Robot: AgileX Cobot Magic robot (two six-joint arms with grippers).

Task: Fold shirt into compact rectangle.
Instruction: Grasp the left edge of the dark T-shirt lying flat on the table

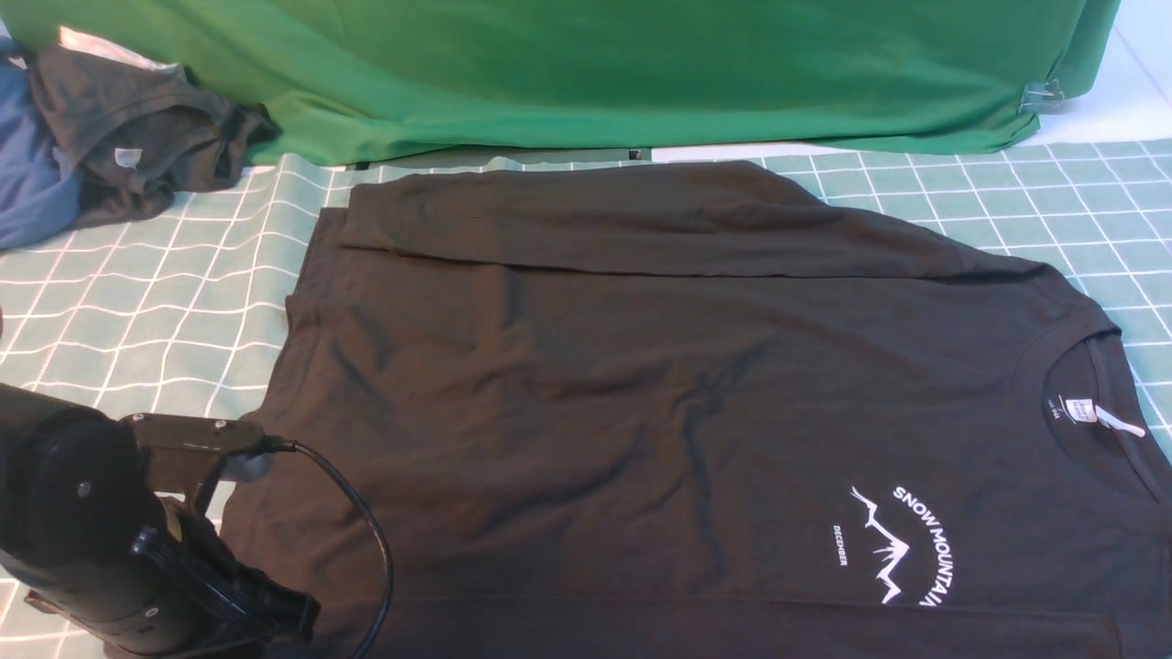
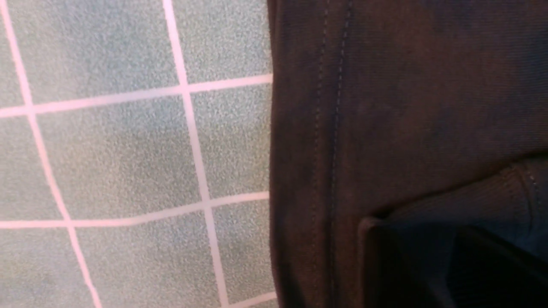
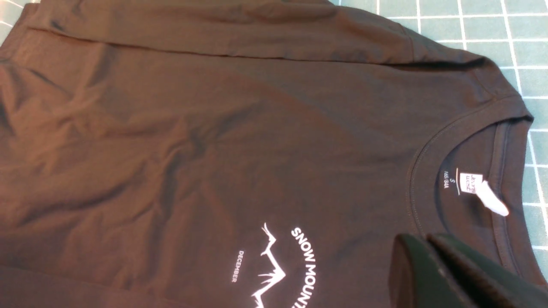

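Front view gives us the shirt (image 1: 641, 384) spread flat on the gridded table (image 1: 137, 302), print (image 1: 902, 545) up, with the neck and its white tag (image 1: 1094, 414) to the right and the hem to the left. Its far edge is folded inward over the body in a long strip. We see the left arm (image 1: 92, 540) low at the near left corner, just beside the hem. From the left wrist we look down on the stitched hem (image 2: 299, 128) lying on the table. A dark shape in one corner is perhaps the left jaws, and we cannot tell whether they stand apart or pinch cloth. From the right wrist, the right jaws are pressed together over the shirt near the collar (image 3: 421, 171), with nothing between them. A green cloth (image 1: 641, 73) and a grey garment (image 1: 137, 137) lie at the back.
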